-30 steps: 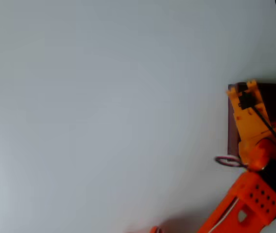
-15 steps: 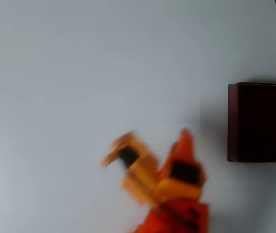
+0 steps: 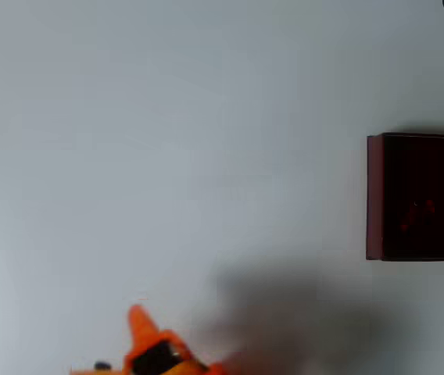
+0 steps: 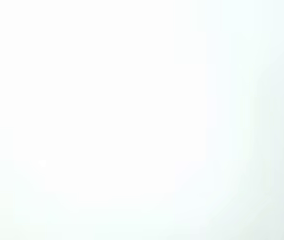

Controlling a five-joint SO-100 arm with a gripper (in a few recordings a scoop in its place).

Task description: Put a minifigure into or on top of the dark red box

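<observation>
Gripper (image 3: 140,332) swung from box across table to overhead view's 6–7 o'clock edge; jaw state unreadable. Minifigure (image 3: 417,212) lies faintly inside dark red box (image 3: 374,195) at 3 o'clock. Risk: small; figure barely visible, placement hard to confirm.

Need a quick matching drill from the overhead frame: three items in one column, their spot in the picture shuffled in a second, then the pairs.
Items:
1. dark red box
2. minifigure
3. gripper

Places in the overhead view:
A. bottom edge, left of centre
B. right edge, on the white table
C. inside the dark interior, faint red shape

Pairs: 1-B, 2-C, 3-A
</observation>
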